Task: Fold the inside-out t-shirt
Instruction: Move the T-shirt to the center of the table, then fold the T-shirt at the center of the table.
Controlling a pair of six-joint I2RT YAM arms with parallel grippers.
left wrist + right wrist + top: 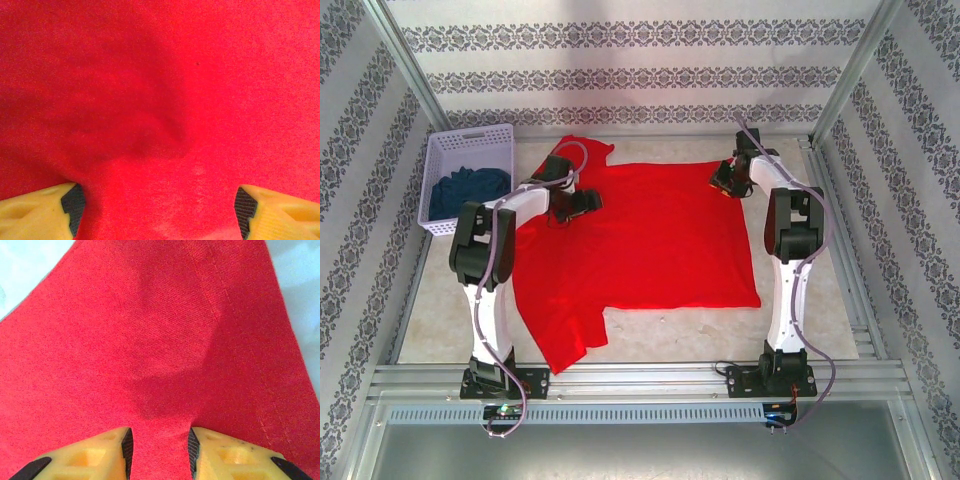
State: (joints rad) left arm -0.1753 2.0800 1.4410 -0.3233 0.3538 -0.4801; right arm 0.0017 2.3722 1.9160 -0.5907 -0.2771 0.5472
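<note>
The pale surface (660, 335) carries a red shirt (660, 240) spread flat across its middle. A white basket (470, 148) holding blue cloth (468, 190) sits at its far left corner.

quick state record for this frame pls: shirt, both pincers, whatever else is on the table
t-shirt: red, spread mostly flat on the table
left pincer: open wide, low over the t-shirt's left part
right pincer: partly open, low over flat cloth at the t-shirt's far right corner
basket: white, far left of the table, blue cloth inside
folding: no fold made yet
</note>
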